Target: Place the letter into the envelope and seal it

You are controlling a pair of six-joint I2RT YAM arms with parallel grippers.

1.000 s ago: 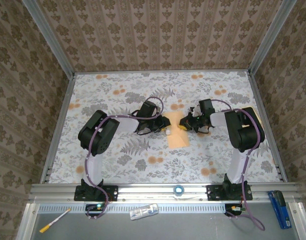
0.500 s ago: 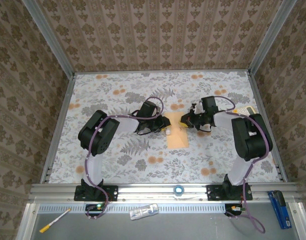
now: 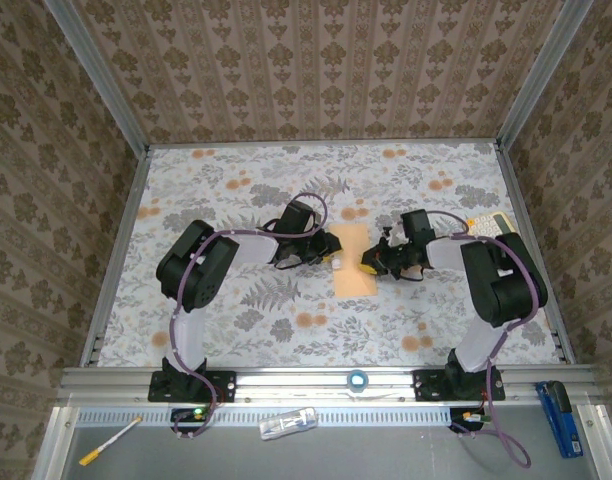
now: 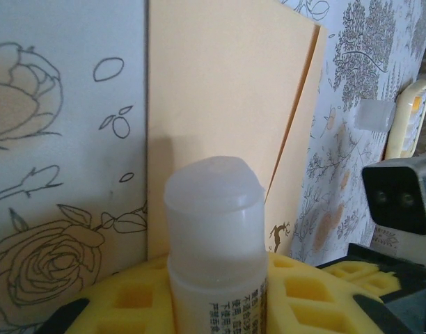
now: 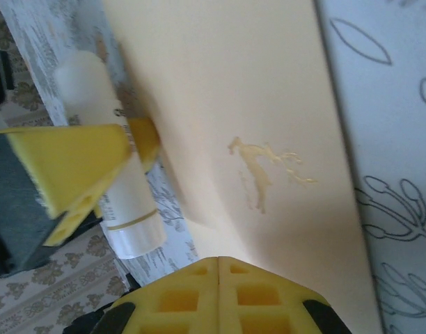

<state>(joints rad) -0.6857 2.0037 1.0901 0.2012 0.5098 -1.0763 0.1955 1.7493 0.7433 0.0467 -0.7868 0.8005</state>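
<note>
Mid-tabletop: envelope (image 3: 352, 280) lies flat on the floral cloth, long side running away from the arm bases, between the two claws; tan, plain but for a small gold deer mark (image 5: 265, 167)
Envelope detail: in the left wrist view a second tan layer shows along the far long edge, set slightly off from the upper one; whether that is the flap, cannot tell
Left claw (image 3: 331, 259): narrow, clamped on a glue stick (image 4: 213, 229); yellow pads hug the tube on both sides; sits at the envelope's left edge
Glue stick: whitish translucent tube with small print on its side; waxy tip bare and pointing over the envelope near that left edge; contact with the paper cannot be told
Right claw (image 5: 218, 268): pads pressed together with nothing seen between them; sits at the envelope's right edge, opposite the left claw; touching the paper or just above it, cannot tell
Calculator (image 3: 489, 222): pale yellow, on the cloth by the right arm, well apart from the envelope
Tabletop (image 3: 236, 200): grey-white floral cloth with orange blooms; metal rails on all sides
</note>
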